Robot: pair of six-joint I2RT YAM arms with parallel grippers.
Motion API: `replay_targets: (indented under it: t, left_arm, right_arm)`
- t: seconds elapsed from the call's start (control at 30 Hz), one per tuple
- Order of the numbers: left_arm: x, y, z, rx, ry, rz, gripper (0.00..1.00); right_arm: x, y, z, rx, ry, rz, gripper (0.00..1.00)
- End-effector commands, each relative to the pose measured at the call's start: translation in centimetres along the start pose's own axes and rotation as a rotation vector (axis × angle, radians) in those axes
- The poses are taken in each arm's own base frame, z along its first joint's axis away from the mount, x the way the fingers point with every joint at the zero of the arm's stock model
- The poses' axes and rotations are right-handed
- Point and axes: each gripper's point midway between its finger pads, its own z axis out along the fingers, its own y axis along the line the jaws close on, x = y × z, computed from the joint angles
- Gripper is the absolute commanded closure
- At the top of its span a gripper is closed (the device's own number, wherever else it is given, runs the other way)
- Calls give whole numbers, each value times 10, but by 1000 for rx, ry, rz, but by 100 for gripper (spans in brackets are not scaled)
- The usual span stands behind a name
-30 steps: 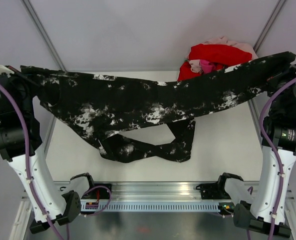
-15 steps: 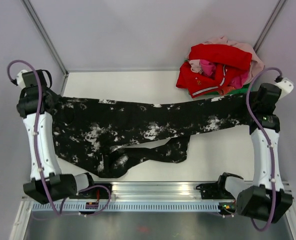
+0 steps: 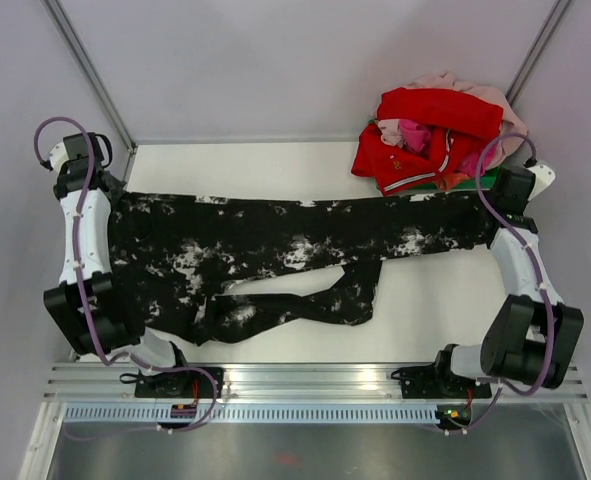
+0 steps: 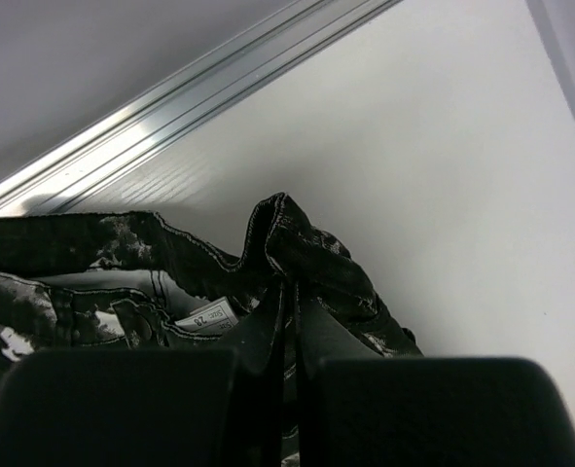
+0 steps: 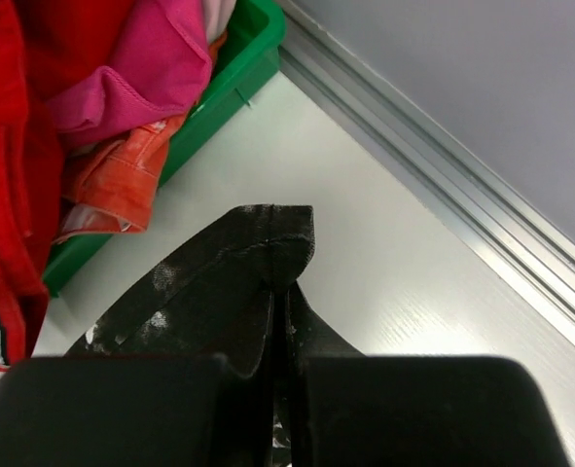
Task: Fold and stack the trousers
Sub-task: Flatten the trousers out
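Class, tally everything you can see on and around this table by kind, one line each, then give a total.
Trousers, black with white blotches: 1
Heap of red and pink clothes: 1 (its pieces cannot be counted apart)
Green bin: 1
Robot arms: 2 (left arm, right arm)
Total: 5
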Motion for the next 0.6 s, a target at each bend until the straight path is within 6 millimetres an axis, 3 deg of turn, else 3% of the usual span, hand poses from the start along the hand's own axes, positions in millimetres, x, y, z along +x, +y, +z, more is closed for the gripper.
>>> replay_targets:
  t: [0.0, 0.17, 0.27, 0.57]
  left_arm:
    - [-27, -23, 21, 40, -81, -102, 98]
    - [-7, -16, 60, -28, -46, -95, 98]
    - [-2, -16, 77, -48, -45, -92, 98]
    - [-1, -40, 116, -14, -14, -95, 98]
  right_arm:
    - [-44, 23, 26, -34, -102, 28, 100]
    - [-24, 18, 54, 21, -22, -32, 100]
    - [0, 10, 66, 36, 11, -41, 100]
    - [16, 14, 111, 28, 25, -57, 100]
